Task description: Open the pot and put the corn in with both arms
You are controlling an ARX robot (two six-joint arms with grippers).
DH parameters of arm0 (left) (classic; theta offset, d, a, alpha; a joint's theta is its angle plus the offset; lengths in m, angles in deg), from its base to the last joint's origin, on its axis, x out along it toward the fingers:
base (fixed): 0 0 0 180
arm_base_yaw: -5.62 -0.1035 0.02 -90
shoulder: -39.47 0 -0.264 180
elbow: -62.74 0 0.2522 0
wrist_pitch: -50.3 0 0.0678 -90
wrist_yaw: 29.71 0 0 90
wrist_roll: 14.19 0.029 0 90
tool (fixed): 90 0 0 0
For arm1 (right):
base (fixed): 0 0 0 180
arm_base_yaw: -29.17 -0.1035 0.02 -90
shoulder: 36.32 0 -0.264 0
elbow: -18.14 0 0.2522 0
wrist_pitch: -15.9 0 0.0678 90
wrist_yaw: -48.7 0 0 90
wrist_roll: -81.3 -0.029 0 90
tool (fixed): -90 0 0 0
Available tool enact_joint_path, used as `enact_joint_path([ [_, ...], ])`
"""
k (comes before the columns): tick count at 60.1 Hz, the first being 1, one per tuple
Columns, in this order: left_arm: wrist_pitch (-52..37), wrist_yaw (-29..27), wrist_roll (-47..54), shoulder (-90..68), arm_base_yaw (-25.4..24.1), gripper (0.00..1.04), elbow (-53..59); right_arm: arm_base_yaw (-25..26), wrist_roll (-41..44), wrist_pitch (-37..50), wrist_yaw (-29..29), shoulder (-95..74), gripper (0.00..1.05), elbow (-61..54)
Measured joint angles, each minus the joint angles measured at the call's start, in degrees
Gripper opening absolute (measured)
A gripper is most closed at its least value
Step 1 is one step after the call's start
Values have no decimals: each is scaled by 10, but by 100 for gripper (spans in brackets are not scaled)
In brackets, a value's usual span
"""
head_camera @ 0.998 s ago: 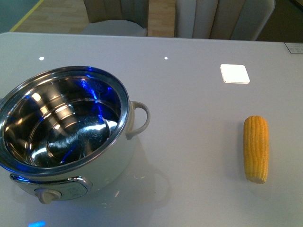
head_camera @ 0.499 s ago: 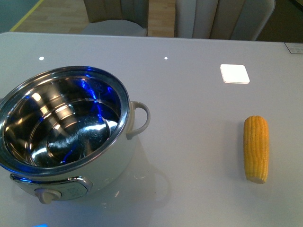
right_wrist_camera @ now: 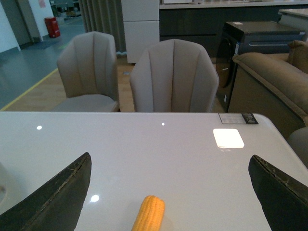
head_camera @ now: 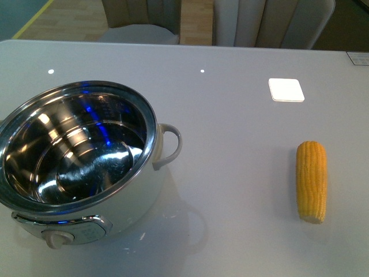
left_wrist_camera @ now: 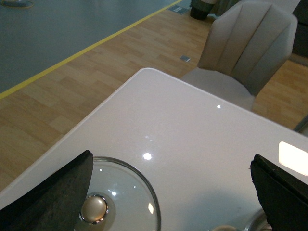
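We see the pot [head_camera: 81, 167] uncovered at the near left of the counter [head_camera: 230, 115], with the corn [head_camera: 312, 182] lying well apart at the right. Our left gripper [left_wrist_camera: 166, 192] hangs released over a glass lid [left_wrist_camera: 126, 192]. Our right gripper [right_wrist_camera: 167, 192] is spread wide over the corn, grasping nothing.

1. I see my right gripper [right_wrist_camera: 169, 161] spread wide, its two dark fingers [right_wrist_camera: 57, 197] held well apart above the white table [right_wrist_camera: 120, 144].
2. The corn [right_wrist_camera: 148, 214] lies on the table between the fingers, touching neither.
3. Two beige chairs [right_wrist_camera: 173, 77] stand side by side beyond the table's far edge.
4. A bright square patch [right_wrist_camera: 228, 138] shines on the table, near a small label [right_wrist_camera: 238, 118].
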State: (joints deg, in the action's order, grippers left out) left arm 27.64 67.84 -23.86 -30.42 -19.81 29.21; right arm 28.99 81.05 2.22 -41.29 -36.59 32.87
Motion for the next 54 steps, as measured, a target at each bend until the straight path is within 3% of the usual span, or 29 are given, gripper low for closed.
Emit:
enact_joint_path([
  [7, 34, 2, -16, 61, 23, 97, 7, 0, 0, 0, 0, 0, 96, 0],
  [11, -70, 90, 23, 50, 20, 86, 41, 0, 0, 0, 1, 0, 96, 0],
  [15, -128, 125, 53, 61, 35, 75, 72, 0, 0, 0, 1, 0, 96, 0],
  [26, -94, 70, 86, 167, 104, 34, 131, 0, 0, 0, 0, 0, 96, 0],
  [37, -59, 27, 88, 235, 145, 3, 162, 0, 0, 0, 0, 0, 96, 0],
  [54, 13, -16, 90, 338, 191, 3, 190, 0, 0, 0, 0, 0, 96, 0],
])
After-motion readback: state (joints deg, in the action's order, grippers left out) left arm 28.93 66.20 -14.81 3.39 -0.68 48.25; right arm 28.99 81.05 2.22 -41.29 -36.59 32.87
